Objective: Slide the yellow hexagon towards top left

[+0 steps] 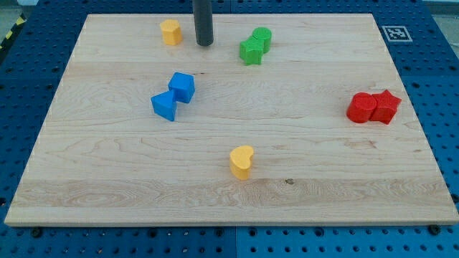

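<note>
Yellow hexagon (171, 32) stands near the view's top left on the bench (287, 186), a pale wooden board with visible grain. My tip (205, 44), the lower end of a dark, smooth, straight rod, rests just to the view's right of the hexagon, apart from it; this end effector is a plain rod with nothing that parts or closes.

A green cylinder (262, 37) and a green star-like block (251, 51) touch each other further to the view's right. A blue cube (182, 87) and a second blue block (164, 105) touch at mid-left. A yellow heart-shaped block (242, 162) sits alone towards the view's bottom. A red cylinder (361, 107) and a red star-like block (386, 107) touch at the view's right.
</note>
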You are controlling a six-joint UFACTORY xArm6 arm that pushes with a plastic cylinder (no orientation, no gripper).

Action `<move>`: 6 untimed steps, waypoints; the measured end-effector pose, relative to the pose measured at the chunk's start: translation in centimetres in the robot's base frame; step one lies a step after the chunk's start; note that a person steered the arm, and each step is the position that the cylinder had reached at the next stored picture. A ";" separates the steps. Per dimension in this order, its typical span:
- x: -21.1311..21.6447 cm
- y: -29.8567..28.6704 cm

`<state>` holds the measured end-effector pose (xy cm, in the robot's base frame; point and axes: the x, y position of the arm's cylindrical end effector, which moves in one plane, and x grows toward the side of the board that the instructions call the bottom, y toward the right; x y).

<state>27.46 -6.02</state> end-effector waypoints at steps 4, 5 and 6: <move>-3.2 -9.7; -2.0 -4.8; -4.0 -2.6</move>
<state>23.48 -8.67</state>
